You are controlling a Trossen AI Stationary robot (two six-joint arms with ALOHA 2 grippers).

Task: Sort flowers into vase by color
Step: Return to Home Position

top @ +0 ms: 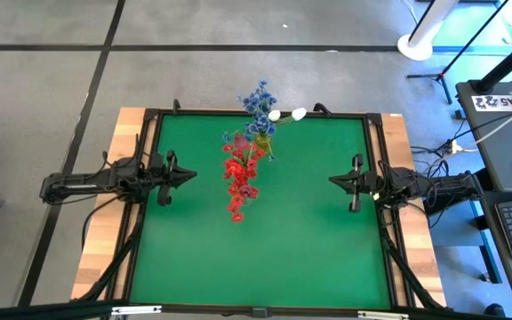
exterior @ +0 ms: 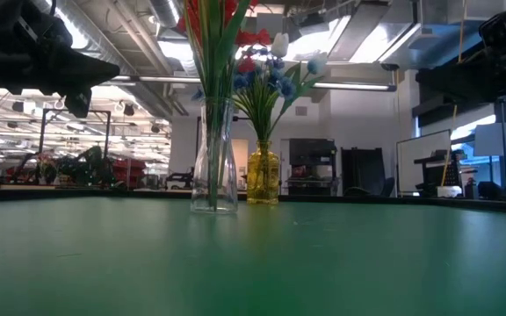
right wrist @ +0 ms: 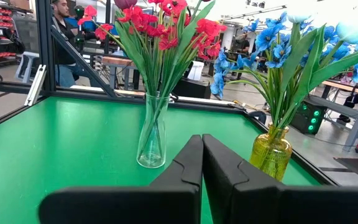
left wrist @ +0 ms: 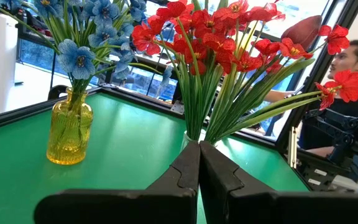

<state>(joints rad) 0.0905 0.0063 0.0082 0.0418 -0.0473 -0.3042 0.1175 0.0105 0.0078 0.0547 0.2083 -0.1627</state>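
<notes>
Green mat (top: pixel 309 249) on a wood-edged table (top: pixel 130 142), grey floor (top: pixel 43 71) all round, big workshop with strip lights (exterior: pixel 358 85) behind and a person (left wrist: pixel 353 68) beyond the rail. Red flowers (top: pixel 238 182) stand in the clear vase (exterior: pixel 214 167) mid-table toward the far side, blue ones (top: pixel 258 100) plus white buds (top: pixel 299 113) in the yellow vase (exterior: pixel 263 175) just behind it. Stems run straight up, heads fanning outward. Left gripper (left wrist: pixel 199 146) and right gripper (right wrist: pixel 202 140) sit at opposite side edges, fingers pressed together, holding nothing
</notes>
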